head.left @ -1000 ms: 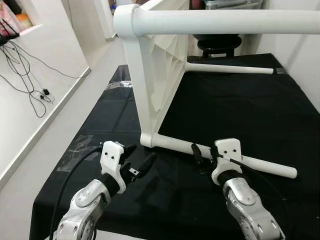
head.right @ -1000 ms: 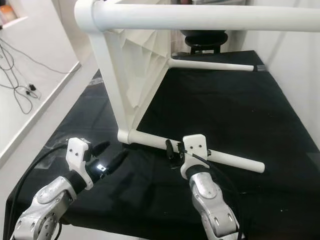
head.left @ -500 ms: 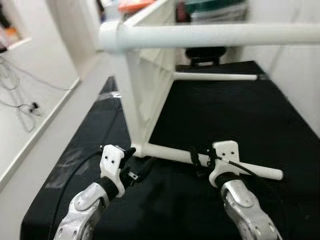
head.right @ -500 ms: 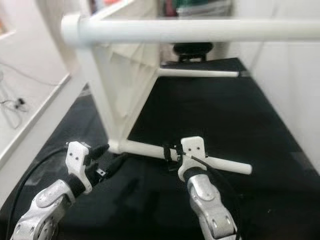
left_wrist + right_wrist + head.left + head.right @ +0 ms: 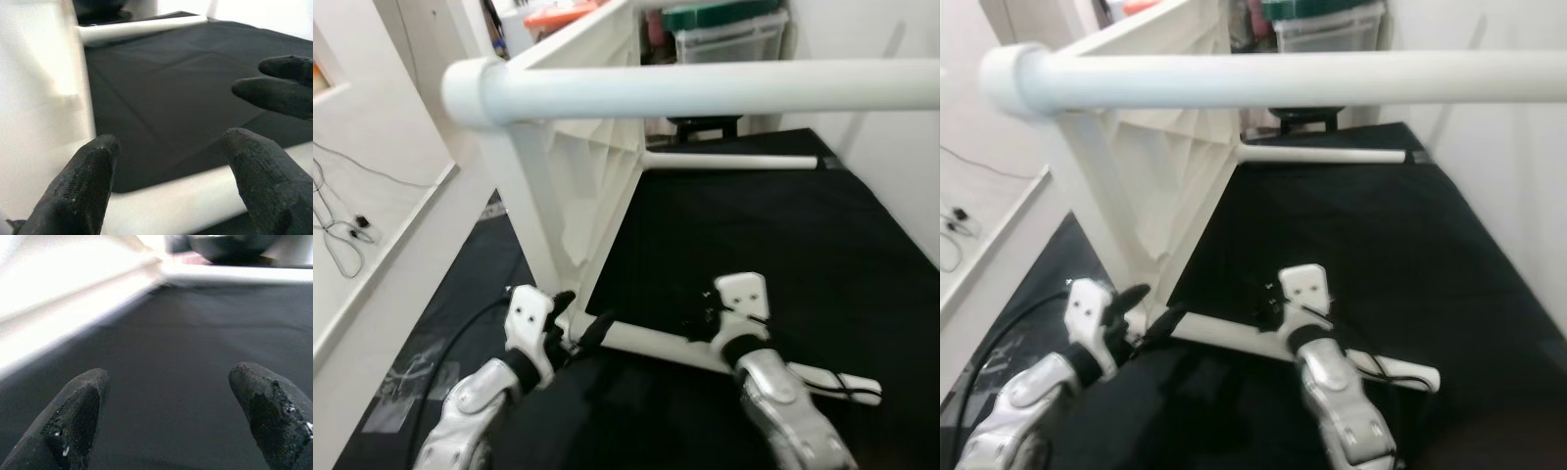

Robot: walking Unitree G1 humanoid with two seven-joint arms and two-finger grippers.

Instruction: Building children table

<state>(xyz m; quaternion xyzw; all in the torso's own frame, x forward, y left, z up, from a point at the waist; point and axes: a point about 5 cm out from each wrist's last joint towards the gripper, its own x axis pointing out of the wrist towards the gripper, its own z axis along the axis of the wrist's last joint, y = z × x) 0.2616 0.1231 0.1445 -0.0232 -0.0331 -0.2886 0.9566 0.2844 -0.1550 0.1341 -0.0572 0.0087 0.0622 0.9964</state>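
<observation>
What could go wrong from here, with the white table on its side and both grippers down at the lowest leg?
1. The table stands on its edge on the black cloth, so a push on the bottom leg could tip it.
2. Both the left gripper and the right gripper, open, sit against that leg and might roll or shift it.

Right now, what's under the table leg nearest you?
Black cloth lies under the nearest table leg. Both grippers, left and right, sit at it, hiding the cloth beneath.

Both silver arms reach forward, left claw (image 5: 576, 328) and right claw (image 5: 166, 416) spread wide.
</observation>
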